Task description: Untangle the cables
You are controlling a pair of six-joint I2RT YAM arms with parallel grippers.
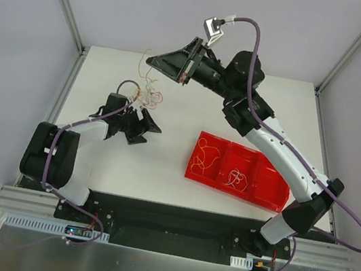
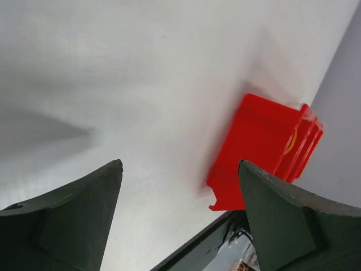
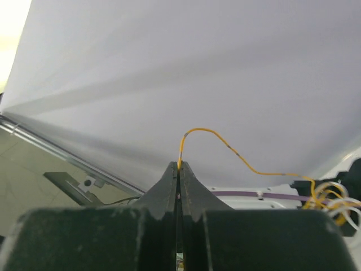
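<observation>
Table [image 1: 161, 170]: R gripper [image 3: 179, 168] pinches yellow cable [image 3: 225, 141], L gripper [image 2: 180, 166] open near tangle [image 1: 149, 94].

The white table [image 1: 162, 167] carries a red tray [image 1: 270, 187] that lies right of centre at an angle, its long side running from the middle toward the near right. At the far left, thin curly cables [image 1: 149, 95] bunch over the tabletop; whether they touch it is unclear.
</observation>
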